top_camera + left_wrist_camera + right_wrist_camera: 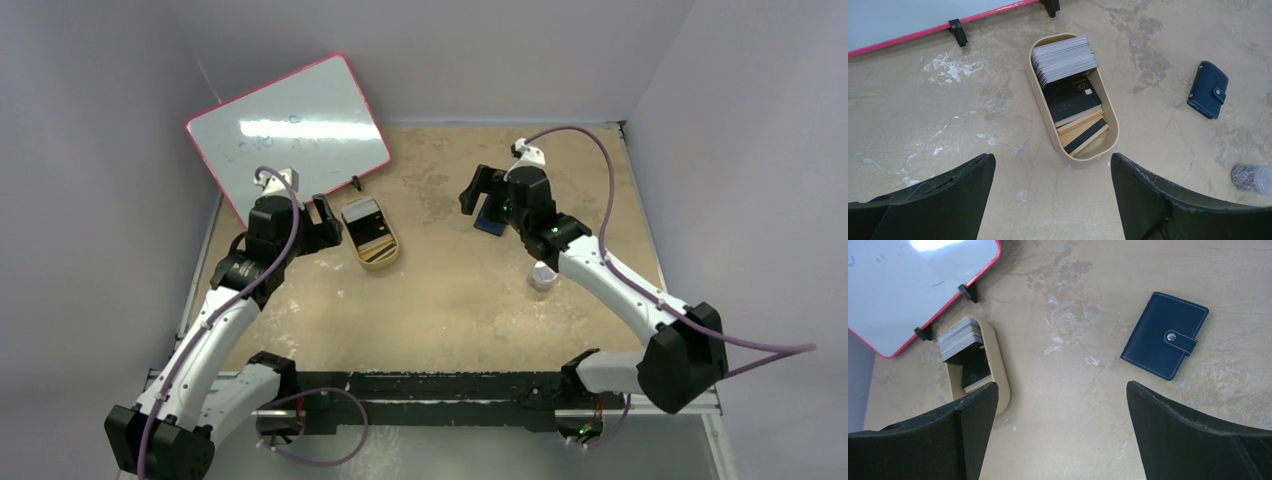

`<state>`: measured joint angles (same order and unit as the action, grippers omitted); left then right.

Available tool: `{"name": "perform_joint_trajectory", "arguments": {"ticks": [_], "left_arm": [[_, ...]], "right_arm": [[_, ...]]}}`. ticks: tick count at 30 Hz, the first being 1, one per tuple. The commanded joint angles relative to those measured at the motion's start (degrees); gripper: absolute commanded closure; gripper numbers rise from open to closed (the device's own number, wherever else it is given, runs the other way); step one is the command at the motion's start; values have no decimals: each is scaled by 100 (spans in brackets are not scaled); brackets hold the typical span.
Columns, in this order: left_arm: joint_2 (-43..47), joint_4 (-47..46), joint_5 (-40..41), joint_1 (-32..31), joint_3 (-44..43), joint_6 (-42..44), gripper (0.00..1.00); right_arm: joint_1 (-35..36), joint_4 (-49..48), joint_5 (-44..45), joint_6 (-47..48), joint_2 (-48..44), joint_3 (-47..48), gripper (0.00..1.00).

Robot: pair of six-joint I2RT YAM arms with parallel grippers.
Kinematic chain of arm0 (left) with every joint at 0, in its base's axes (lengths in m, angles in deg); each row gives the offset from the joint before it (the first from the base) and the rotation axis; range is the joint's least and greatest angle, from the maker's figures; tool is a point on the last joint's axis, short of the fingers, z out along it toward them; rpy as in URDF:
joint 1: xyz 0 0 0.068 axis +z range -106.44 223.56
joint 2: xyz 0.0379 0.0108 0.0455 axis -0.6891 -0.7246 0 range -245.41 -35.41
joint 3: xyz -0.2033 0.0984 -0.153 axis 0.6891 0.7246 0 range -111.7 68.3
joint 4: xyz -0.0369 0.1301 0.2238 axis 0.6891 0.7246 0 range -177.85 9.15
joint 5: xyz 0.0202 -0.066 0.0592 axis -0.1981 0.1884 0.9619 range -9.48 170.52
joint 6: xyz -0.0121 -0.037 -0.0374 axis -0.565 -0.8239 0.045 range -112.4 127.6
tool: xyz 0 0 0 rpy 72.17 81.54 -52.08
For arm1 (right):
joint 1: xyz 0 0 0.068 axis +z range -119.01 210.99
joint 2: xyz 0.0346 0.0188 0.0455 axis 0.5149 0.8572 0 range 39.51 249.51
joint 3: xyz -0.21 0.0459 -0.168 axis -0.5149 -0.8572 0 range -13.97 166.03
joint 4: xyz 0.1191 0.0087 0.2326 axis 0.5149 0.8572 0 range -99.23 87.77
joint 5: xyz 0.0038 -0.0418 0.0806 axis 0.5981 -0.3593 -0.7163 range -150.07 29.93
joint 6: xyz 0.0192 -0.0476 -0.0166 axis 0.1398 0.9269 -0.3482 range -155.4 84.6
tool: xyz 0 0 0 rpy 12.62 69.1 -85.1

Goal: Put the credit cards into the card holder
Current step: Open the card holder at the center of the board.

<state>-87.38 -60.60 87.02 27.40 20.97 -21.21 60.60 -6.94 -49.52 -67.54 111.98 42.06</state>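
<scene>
Where the credit cards (1072, 95) stack, most lie covered.

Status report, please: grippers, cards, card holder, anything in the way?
Left gripper open, empty, by tin. Right gripper open, empty, above card holder. Cards in tin; card holder snapped shut. Nothing in the way.

Bare table (450, 290) between tin (1087, 157) and card holder (1158, 340).
The whiteboard (290, 130) leans close behind the tin; a small container (542, 275) stands near the holder.
</scene>
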Motion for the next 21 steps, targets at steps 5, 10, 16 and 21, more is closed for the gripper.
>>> {"name": "perform_joint_trajectory", "arguments": {"ticks": [5,10,16,21], "left_arm": [[235,-160,150,34,-6,115,15],[327,-159,204,35,3,110,15],[376,-158,246,34,-4,118,15],[334,-152,192,30,-26,118,15]], "right_arm": [[-18,167,900,126,963,750,4],[-82,263,1224,123,1725,1076,32],[-597,424,1345,30,2496,1354,52],[-893,508,1191,130,3016,1637,55]]}}
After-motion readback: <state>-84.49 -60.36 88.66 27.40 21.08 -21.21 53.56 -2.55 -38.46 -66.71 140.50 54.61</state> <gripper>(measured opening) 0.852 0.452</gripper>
